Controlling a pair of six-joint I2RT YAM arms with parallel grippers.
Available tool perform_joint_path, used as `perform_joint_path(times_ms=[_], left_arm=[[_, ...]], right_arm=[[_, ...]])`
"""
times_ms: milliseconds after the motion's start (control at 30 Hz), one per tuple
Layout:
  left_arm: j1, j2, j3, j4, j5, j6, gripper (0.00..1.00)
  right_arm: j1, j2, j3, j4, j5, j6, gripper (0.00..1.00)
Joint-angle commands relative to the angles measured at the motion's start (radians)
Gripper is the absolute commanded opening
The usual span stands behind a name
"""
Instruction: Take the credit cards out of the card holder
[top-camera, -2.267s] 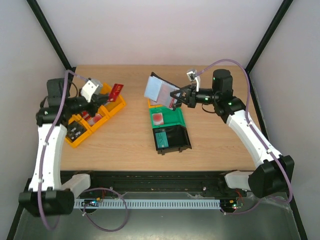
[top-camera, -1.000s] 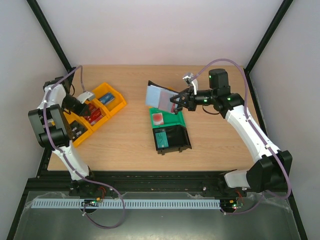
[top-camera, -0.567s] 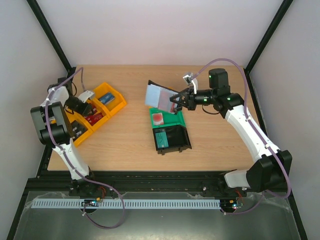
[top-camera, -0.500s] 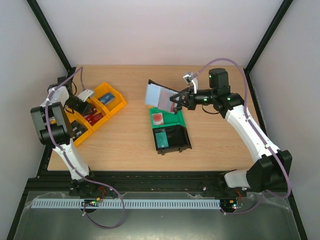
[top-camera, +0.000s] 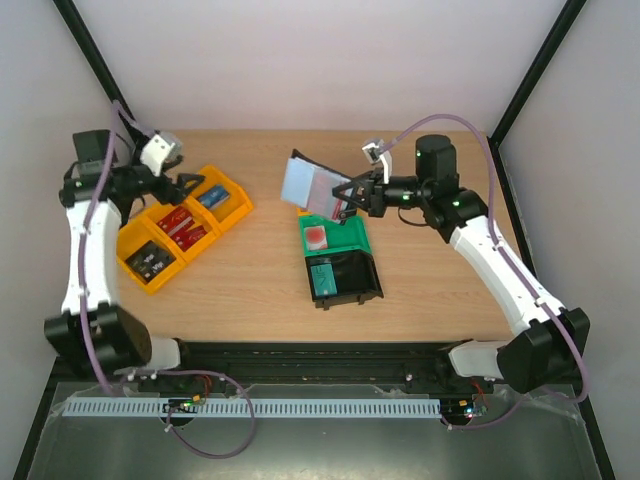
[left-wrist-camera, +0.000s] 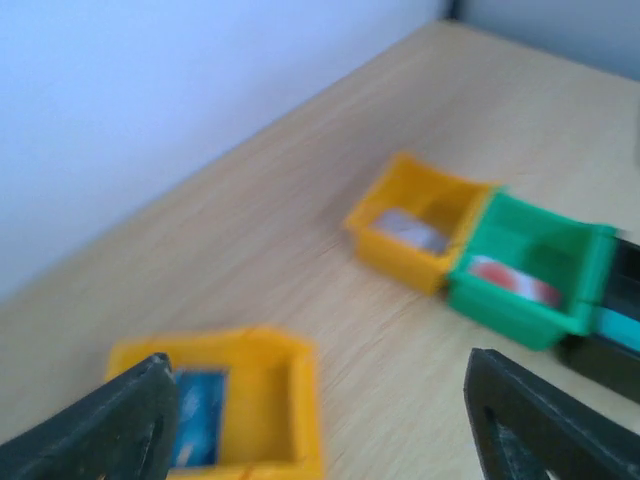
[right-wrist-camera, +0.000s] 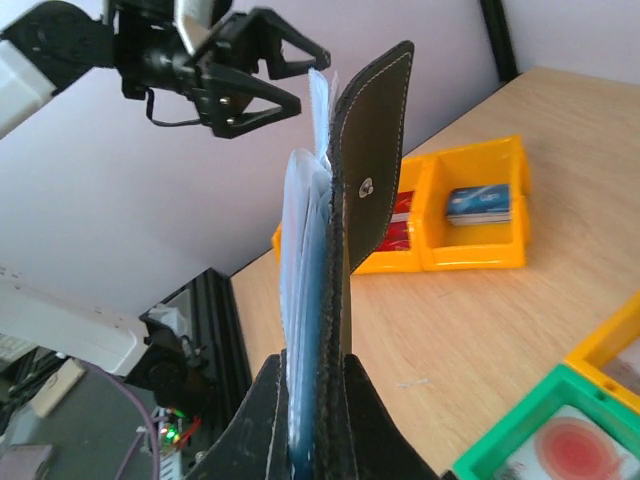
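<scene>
The card holder (top-camera: 306, 184) hangs upright in the air above the green bin, its blue-grey lining facing the front. My right gripper (top-camera: 345, 197) is shut on its right edge; in the right wrist view the card holder (right-wrist-camera: 350, 230) stands edge-on between my fingers (right-wrist-camera: 262, 420). Red credit cards (top-camera: 181, 226) lie in the middle compartment of the yellow bins (top-camera: 232, 212), and show too as red credit cards (right-wrist-camera: 401, 207) in the right wrist view. My left gripper (top-camera: 195, 184) hovers open and empty above those bins. Its left wrist view is blurred, with the fingers (left-wrist-camera: 125, 420) wide apart.
A green bin (top-camera: 350, 241) holds a pale card with a red spot (top-camera: 317, 236). In front of it a black bin (top-camera: 352, 276) holds a teal card (top-camera: 322, 275). A small yellow bin (left-wrist-camera: 415, 232) stands behind the green one. A blue card (top-camera: 210, 197) lies in the far yellow compartment.
My left gripper was low in the yellow bins and shut; it has opened and risen, empty. The right gripper has shifted the card holder slightly left.
</scene>
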Motion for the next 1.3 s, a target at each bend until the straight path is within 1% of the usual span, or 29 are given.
perform_joint_path(times_ms=[0,33,67,133,167,200,267,367,433,600,633,667,700,733,767,800,867,900,967,1033,1133,1200,1267], left_arm=[[-0.187,-0.189,-0.090,-0.046,0.228,-0.064,0.91],[-0.241,-0.226,-0.117,-0.053,0.235,-0.081,0.98],[-0.289,-0.267,-0.153,-0.026,0.241,-0.136,0.99],[-0.373,-0.353,-0.264,0.159,0.222,-0.401,0.99],[-0.395,-0.396,-0.321,0.260,0.201,-0.532,0.99],[-0.411,-0.425,-0.371,0.329,0.203,-0.614,0.99],[-0.434,-0.472,-0.442,0.416,0.242,-0.706,0.99],[-0.454,-0.519,-0.520,0.492,0.287,-0.799,0.99],[-0.476,-0.545,-0.556,0.539,0.318,-0.861,0.99],[-0.508,-0.579,-0.608,0.668,0.363,-0.995,0.98],[-0.511,-0.584,-0.619,0.710,0.396,-1.025,0.93],[-0.515,-0.590,-0.629,0.748,0.424,-1.048,0.82],[-0.520,-0.596,-0.631,0.745,0.430,-1.044,0.57],[-0.521,-0.603,-0.628,0.717,0.411,-1.027,0.28],[-0.520,-0.607,-0.622,0.678,0.378,-1.008,0.06],[-0.515,-0.610,-0.621,0.656,0.377,-0.996,0.03],[-0.510,-0.623,-0.619,0.664,0.426,-0.999,0.02],[-0.504,-0.632,-0.613,0.664,0.426,-1.003,0.02],[-0.488,-0.643,-0.596,0.664,0.427,-1.004,0.02],[-0.476,-0.649,-0.587,0.684,0.423,-1.019,0.02],[-0.464,-0.651,-0.585,0.727,0.428,-1.049,0.02],[-0.462,-0.651,-0.582,0.748,0.435,-1.058,0.02],[-0.463,-0.650,-0.581,0.756,0.440,-1.060,0.02]], right_arm=[[0.091,-0.038,0.029,0.051,0.036,0.031,0.02],[0.112,-0.037,0.029,0.054,0.036,0.033,0.02],[0.131,-0.038,0.027,0.060,0.038,0.041,0.02],[0.168,-0.043,0.014,0.074,0.038,0.049,0.02],[0.186,-0.048,0.006,0.083,0.034,0.054,0.02],[0.204,-0.055,-0.013,0.094,0.028,0.057,0.02],[0.242,-0.063,-0.039,0.112,0.013,0.073,0.02],[0.285,-0.077,-0.075,0.152,-0.016,0.118,0.02],[0.306,-0.084,-0.089,0.171,-0.035,0.145,0.02],[0.355,-0.094,-0.106,0.213,-0.003,0.186,0.02],[0.365,-0.095,-0.114,0.238,0.003,0.202,0.02],[0.371,-0.093,-0.123,0.262,0.010,0.219,0.02],[0.375,-0.089,-0.130,0.280,0.015,0.230,0.01],[0.376,-0.084,-0.135,0.289,0.022,0.234,0.02],[0.376,-0.078,-0.134,0.294,0.028,0.233,0.02],[0.375,-0.075,-0.128,0.294,0.029,0.226,0.07],[0.375,-0.081,-0.111,0.276,0.025,0.174,0.32],[0.373,-0.092,-0.106,0.262,0.033,0.135,0.40],[0.366,-0.128,-0.124,0.270,0.059,0.094,0.51],[0.358,-0.147,-0.144,0.292,0.061,0.089,0.54],[0.343,-0.149,-0.138,0.255,0.063,0.072,0.54],[0.340,-0.150,-0.138,0.234,0.085,0.067,0.50],[0.339,-0.148,-0.150,0.249,0.092,0.085,0.44]])
